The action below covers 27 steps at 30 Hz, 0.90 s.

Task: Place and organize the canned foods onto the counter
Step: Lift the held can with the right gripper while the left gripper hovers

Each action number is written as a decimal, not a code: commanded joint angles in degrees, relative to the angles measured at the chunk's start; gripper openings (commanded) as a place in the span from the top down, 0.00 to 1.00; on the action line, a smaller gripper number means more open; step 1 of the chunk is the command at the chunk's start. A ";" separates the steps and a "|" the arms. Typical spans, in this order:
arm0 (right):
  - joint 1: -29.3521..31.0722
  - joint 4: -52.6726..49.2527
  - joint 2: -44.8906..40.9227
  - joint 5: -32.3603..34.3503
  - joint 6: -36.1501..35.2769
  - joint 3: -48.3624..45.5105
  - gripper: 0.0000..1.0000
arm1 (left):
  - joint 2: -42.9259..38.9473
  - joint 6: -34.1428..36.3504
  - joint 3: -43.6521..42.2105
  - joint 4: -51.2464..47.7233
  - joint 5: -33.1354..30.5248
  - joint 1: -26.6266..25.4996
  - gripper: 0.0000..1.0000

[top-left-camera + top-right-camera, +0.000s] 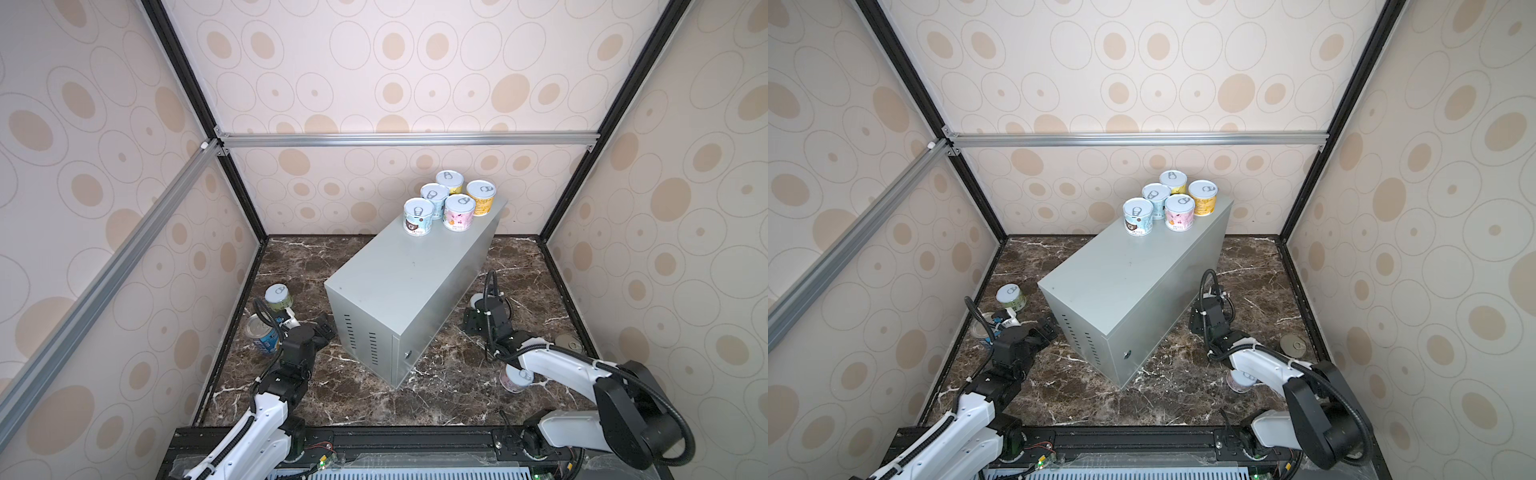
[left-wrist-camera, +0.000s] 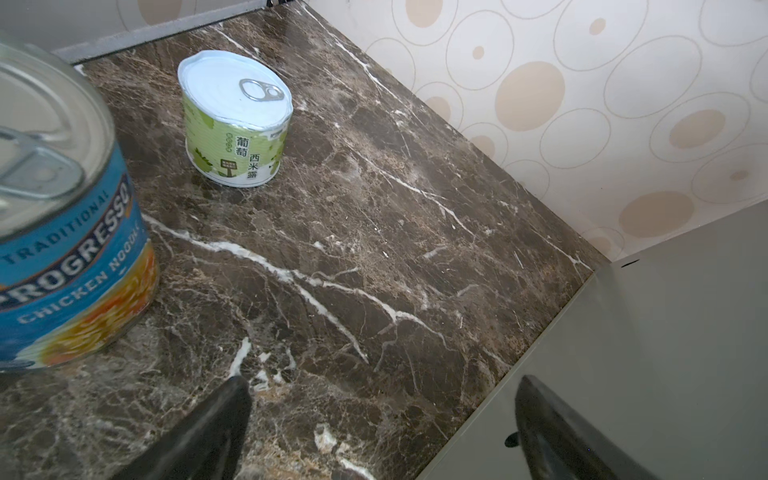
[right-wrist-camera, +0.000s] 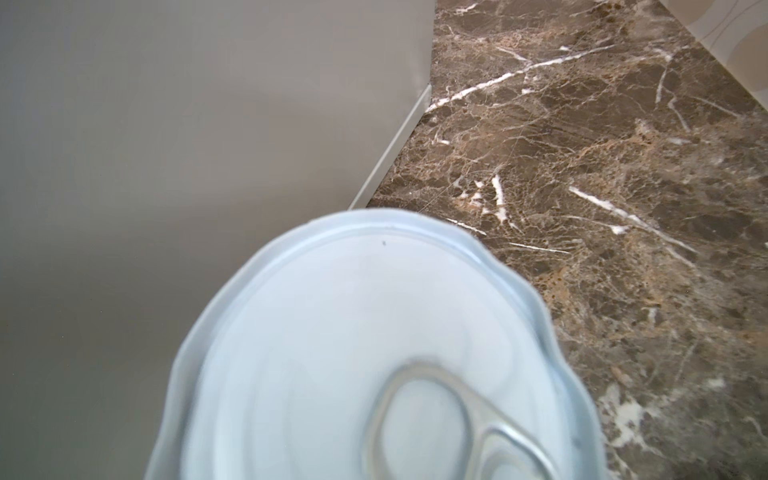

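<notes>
The counter is a tall grey metal box on the marble floor. Several short cans stand together at its far end. Left of it stand a green short can and the blue Progresso can. My left gripper is open and empty, low between the Progresso can and the counter's vented end. My right gripper is down at the counter's right side, shut on a pale-lidded short can. That lid fills the right wrist view and hides the fingers.
A pink short can stands under my right forearm. A dark can sits by the right wall. Patterned walls and a black frame close in the marble floor on three sides.
</notes>
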 commanded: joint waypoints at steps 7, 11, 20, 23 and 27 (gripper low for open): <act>0.02 -20.11 -15.29 -7.14 -1.70 3.70 0.46 | -3.15 0.77 4.88 -7.52 4.57 0.47 0.01; 0.06 -27.97 -21.49 -8.99 -2.82 5.54 0.46 | -4.04 1.65 7.09 -9.96 6.46 0.48 0.01; 0.06 -45.78 -29.02 -14.47 -5.68 14.89 0.46 | -5.57 4.51 13.33 -16.31 7.99 0.50 0.01; 0.05 -49.56 -30.46 -15.23 -6.19 18.49 0.47 | -5.61 5.43 15.84 -18.10 8.69 0.46 0.01; 0.06 -53.32 -30.59 -17.29 -7.01 24.30 0.47 | -5.09 6.89 18.81 -19.69 8.85 0.50 0.01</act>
